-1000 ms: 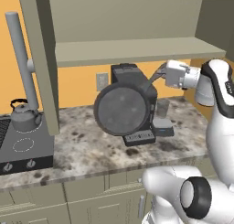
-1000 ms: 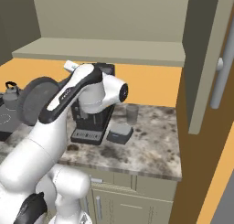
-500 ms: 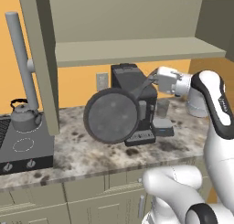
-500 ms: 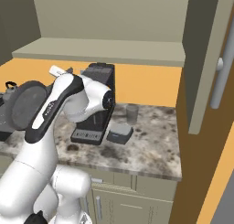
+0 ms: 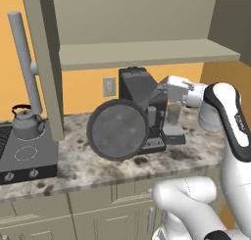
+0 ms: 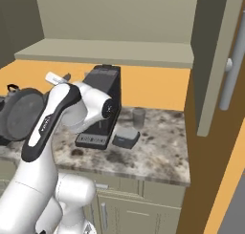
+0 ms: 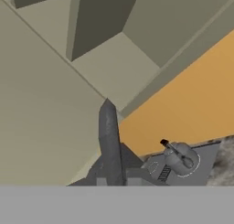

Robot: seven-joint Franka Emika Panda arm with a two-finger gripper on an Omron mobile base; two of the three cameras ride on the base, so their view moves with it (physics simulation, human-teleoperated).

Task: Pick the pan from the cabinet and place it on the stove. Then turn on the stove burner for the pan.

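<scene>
I get flat, even light across all three feeds, fairly bright, with no single lamp I can place. The orange wall reads evenly lit, no glare or hot spots. The cabinet interior is dimmer than its shelf edge, and the speckled counter shows only a faint soft darkening under the pan. Rendering is soft and low in detail; edges look slightly jagged and blurry rather than out of focus. Straight lines stay straight to the borders. In the hand feed, near surfaces look smeared and grainy.

Matt dark metal pan, speckled stone counter, matt cabinet
</scene>
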